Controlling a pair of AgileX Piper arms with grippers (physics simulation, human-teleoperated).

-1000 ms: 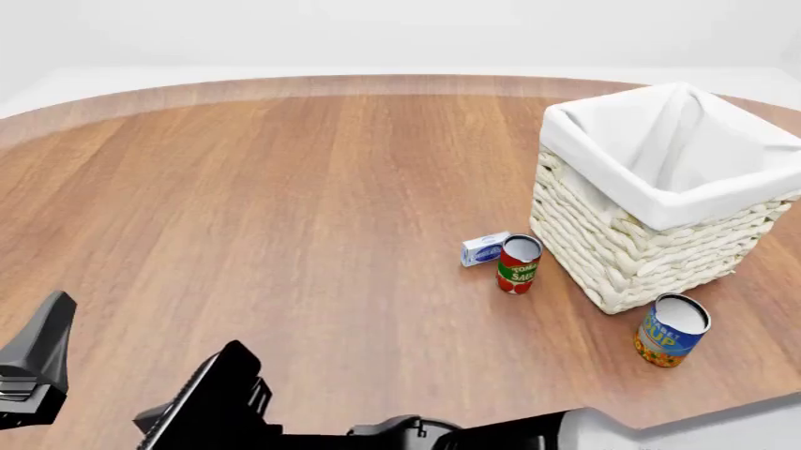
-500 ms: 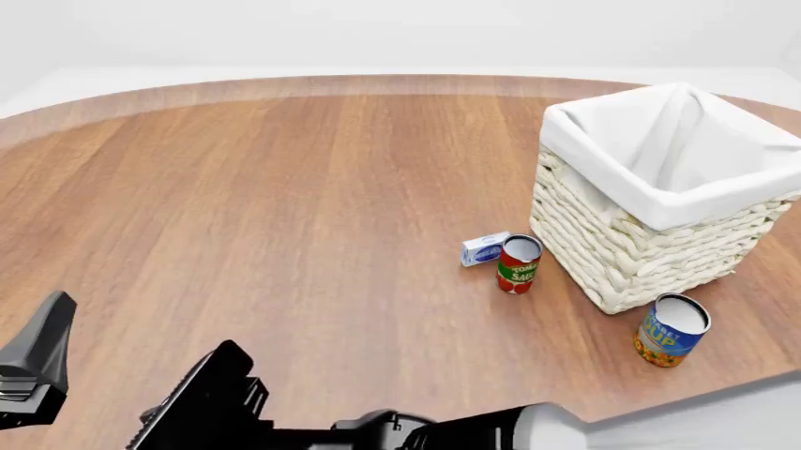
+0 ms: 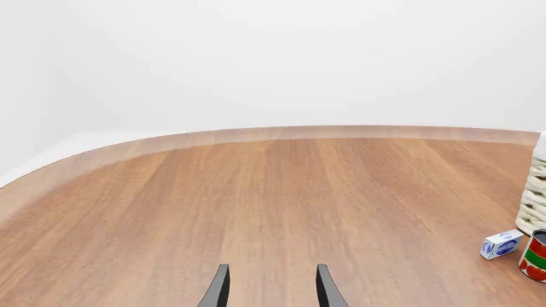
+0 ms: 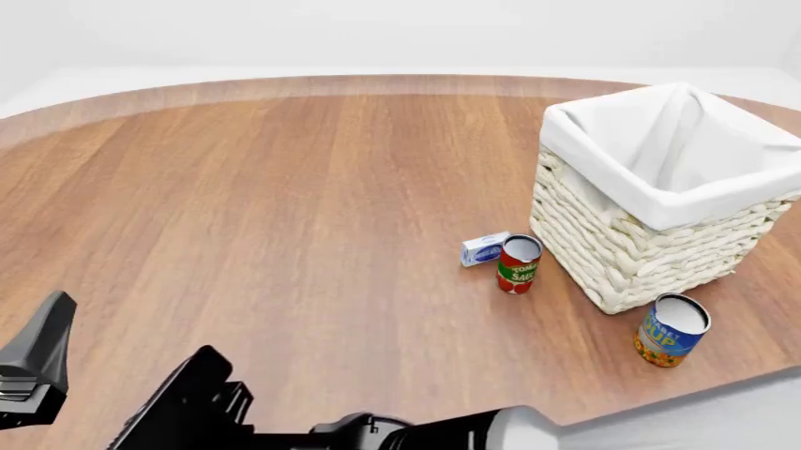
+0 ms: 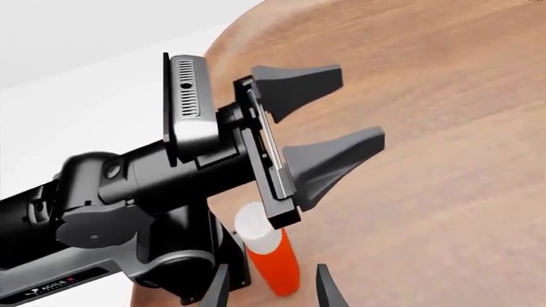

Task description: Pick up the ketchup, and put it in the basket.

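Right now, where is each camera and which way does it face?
Front view: above and behind the arms, facing down at the basket; left arm, right arm show.
Left wrist: behind the left hand, facing across the table.
Right wrist: behind the right hand, facing the left arm and ketchup.
Front and left wrist share the tomato can.

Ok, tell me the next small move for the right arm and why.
Probably ease the right gripper forward around the ketchup. In the right wrist view the bottle stands just ahead of its open fingers, beside the left gripper, and nothing is held yet. The basket waits across the table.
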